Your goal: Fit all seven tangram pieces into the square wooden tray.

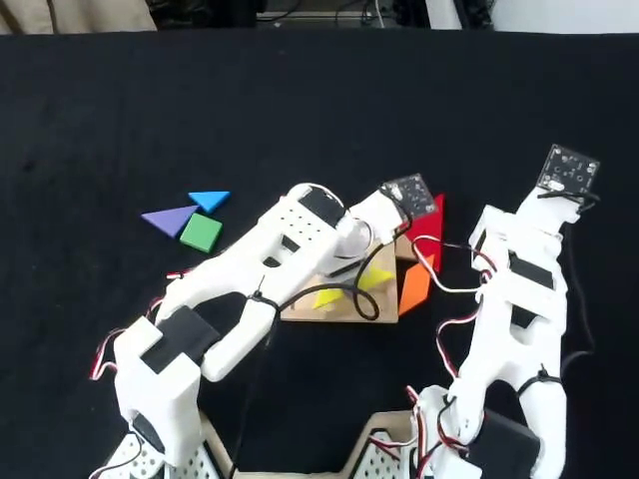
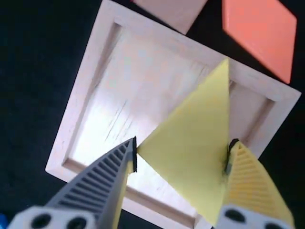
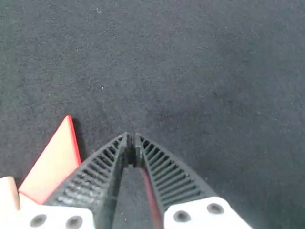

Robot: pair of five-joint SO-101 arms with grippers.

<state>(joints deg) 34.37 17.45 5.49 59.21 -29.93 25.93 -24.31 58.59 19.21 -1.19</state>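
High view: one wooden tray (image 1: pixel 300 312) sits under the left arm (image 1: pixel 270 259), with the yellow triangle (image 1: pixel 327 296) showing over it. Three pieces are bunched at ten o'clock from the tray, well apart from it: blue triangle (image 1: pixel 210 200), purple triangle (image 1: pixel 168 218), green square (image 1: pixel 201 233). The red triangle (image 1: pixel 431 215) is at two o'clock and the orange parallelogram (image 1: pixel 414 286) at three, right by the tray's side, all on the black bench (image 1: pixel 100 100).

Left wrist view: the left pincer (image 2: pixel 182 150) is pinching the yellow triangle edge to edge, and it hangs tilted over the tray's bare floor with one corner crossing the rim.

Right wrist view: the right pincer (image 3: pixel 131 143) is pressed together over the bench, with the red triangle just beside it.
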